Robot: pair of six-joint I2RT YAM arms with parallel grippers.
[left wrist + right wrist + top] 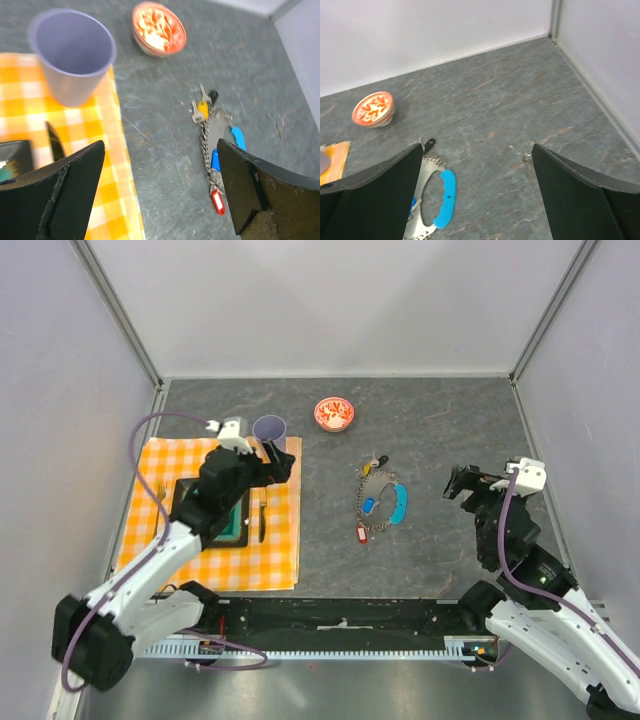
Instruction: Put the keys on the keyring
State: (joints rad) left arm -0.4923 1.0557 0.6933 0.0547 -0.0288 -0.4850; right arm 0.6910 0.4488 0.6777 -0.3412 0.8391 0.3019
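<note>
Most of the space is taken by a grey, stone-patterned table (440, 430) walled on three sides. One orange-and-white checked cloth (160, 465) covers its left part, and on it lie a dark tray with a green middle (235, 525), a fork (159, 502) to the tray's left and a knife (262, 520) to its right.

The left arm reaches over the cloth. The left gripper (161, 150) hangs above the cloth's far right corner with its jaws spread wide and nothing between them. The right gripper (476, 150) is on the right side of the table, well apart from the chain, also spread wide and holding nothing.

A lilac cup (269, 428) stands upright at the cloth's far right corner. A red-and-white patterned bowl (333, 414) sits on bare table further right and farther back.

The keyring (375, 502) lies flat near the table's middle, between the two grippers, a long loop of grey chain. The blue crescent handle of a flat metal piece rests along the loop's right side.

The keys lie along the chain: a black-headed one (213, 94) and a yellow one (202, 108) at the far end, a blue one (215, 159) inside the loop, and a red tag (217, 201) at the near end. Whether each is threaded on the chain or only touching it cannot be told.
</note>
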